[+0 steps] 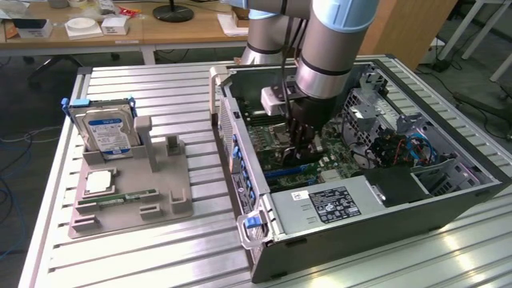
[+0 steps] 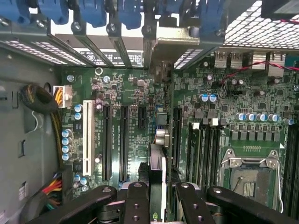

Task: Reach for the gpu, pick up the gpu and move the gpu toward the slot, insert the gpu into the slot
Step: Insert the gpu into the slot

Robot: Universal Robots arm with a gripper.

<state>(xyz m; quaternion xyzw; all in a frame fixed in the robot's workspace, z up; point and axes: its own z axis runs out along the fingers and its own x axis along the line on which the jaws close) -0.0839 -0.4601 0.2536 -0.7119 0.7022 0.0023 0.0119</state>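
From the exterior view's left, we see one grey fixture tray (image 1: 128, 207) on the slatted table (image 1: 160, 258), carrying one blue-labelled hard drive (image 1: 108, 132) standing upright, one square processor chip (image 1: 98, 181) lying flat, and one narrow green memory stick (image 1: 126, 196). To the exterior view's right lies one open computer case (image 1: 360, 234), with one green motherboard (image 2: 135, 88) inside it. Our end effector (image 1: 303, 157) reaches down into the case, its fingers (image 2: 135, 205) partly closed on the gpu (image 2: 157, 168), which stands edge-on right above the board. One blue slot (image 1: 289, 172) lies just beside the fingertips. To the wrist view's right sits one silver CPU socket (image 2: 250, 179).
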